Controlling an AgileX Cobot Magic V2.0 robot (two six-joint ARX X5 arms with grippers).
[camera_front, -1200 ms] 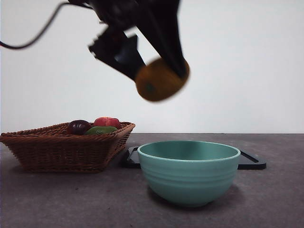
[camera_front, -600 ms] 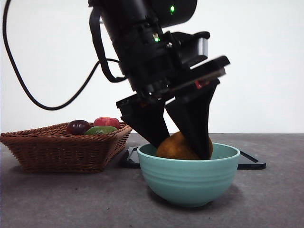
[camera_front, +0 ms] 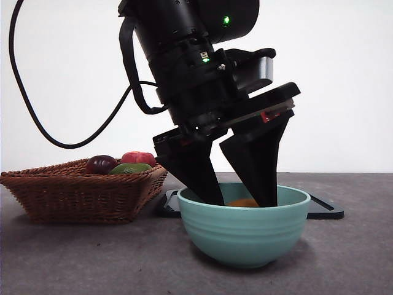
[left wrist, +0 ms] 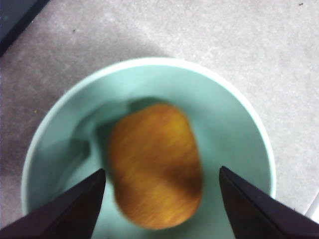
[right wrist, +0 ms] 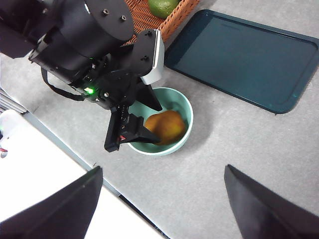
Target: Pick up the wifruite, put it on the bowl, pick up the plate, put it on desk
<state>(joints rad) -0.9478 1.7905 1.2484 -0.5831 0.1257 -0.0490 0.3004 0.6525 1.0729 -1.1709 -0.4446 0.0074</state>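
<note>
The orange-brown wifruite (left wrist: 154, 164) lies loose inside the mint-teal bowl (left wrist: 239, 114), slightly blurred. My left gripper (left wrist: 162, 170) is open, its jaws spread wide on either side of the fruit and clear of it. In the front view the left gripper (camera_front: 239, 195) reaches down into the bowl (camera_front: 245, 230), and only the top of the wifruite (camera_front: 244, 203) shows above the rim. The plate (right wrist: 241, 59), a dark flat rectangular tray, lies on the desk (camera_front: 92, 258) behind the bowl. High above the desk, my right gripper (right wrist: 163, 168) is open with nothing in it.
A wicker basket (camera_front: 80, 190) stands left of the bowl with a purple fruit (camera_front: 101, 163), a red fruit (camera_front: 138, 158) and a green fruit (camera_front: 131, 168) in it. A black cable (camera_front: 37, 123) loops from the left arm. The desk's edge meets a white surface (right wrist: 40, 179).
The left gripper came down from above with the wifruite into the bowl. Its jaws have since opened, and the fruit has sunk lower in the bowl.
</note>
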